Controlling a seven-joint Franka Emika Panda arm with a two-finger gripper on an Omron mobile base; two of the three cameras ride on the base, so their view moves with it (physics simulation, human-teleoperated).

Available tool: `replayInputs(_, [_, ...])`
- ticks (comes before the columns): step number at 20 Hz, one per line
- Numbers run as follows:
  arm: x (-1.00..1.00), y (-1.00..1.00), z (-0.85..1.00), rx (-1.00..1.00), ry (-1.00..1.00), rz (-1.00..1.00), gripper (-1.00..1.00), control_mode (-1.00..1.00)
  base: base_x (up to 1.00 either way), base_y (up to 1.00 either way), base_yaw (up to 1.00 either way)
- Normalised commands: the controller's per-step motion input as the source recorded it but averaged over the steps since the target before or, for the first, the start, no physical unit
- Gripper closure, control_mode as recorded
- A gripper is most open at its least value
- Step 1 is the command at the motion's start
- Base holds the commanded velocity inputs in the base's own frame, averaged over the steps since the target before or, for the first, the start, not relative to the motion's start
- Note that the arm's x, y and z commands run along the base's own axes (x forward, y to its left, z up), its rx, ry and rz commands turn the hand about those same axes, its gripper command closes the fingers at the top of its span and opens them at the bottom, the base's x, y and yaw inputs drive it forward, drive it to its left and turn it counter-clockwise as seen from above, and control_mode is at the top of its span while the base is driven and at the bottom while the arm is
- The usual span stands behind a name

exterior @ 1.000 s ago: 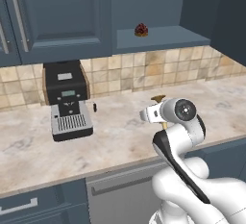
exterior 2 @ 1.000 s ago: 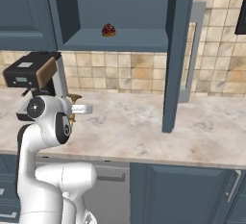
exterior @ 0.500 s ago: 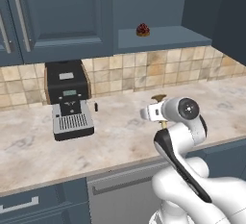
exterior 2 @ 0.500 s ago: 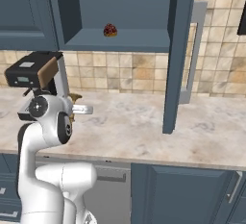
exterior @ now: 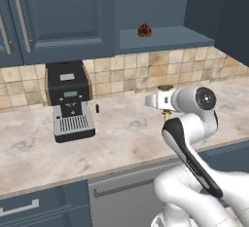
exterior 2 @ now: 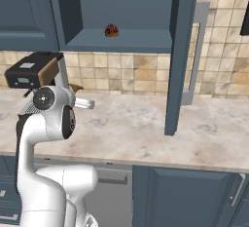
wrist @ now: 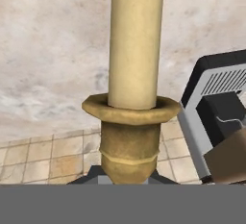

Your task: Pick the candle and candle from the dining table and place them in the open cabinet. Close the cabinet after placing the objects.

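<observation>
Midway is the fair judgement: the cream candle on its brass candlestick (wrist: 133,98) is off the dining table and carried in front of the wall cabinet (exterior 2: 116,38), but not yet set inside. In the hand view the candlestick's stem rises straight out from between the fingers at the bottom edge, the brass collar and cream shaft running up through the middle of that view, so the tool (exterior: 165,105) is clenched on the candlestick's stem. The fingertips themselves are hidden behind the brass.

From the left base view the tool sits at the end of the wrist above the beige worktop (exterior: 121,138), to the right of the coffee machine (exterior: 70,102), with a bit of brass showing at it. The open shelf lies higher up and beyond it, so a lift and a reach forward are likely needed.

On that shelf rests a small dark red lump (exterior 2: 112,30), which is not a task item. The cabinet door (exterior 2: 180,50) stands open, edge-on, with its silver bar handle (exterior 2: 194,55) behind. The ribbed yellow candle is nowhere on the shelf, so it probably has yet to be fetched, and closing the door comes last.
</observation>
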Motion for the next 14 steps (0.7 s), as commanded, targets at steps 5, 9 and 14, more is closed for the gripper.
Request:
replayInputs(5, [0.0, 0.0, 0.52, 0.09, 0.0, 0.0, 1.0, -1.0, 0.0, 0.0, 0.0])
replayInputs(9, [0.0, 0.05, 0.43, 0.08, 0.0, -0.06, 1.0, -1.0, 0.0, 0.0, 0.0])
replayInputs(14, [0.0, 0.07, 0.27, 0.22, 0.0, -0.15, 1.0, -1.0, 0.0, 0.0, 0.0])
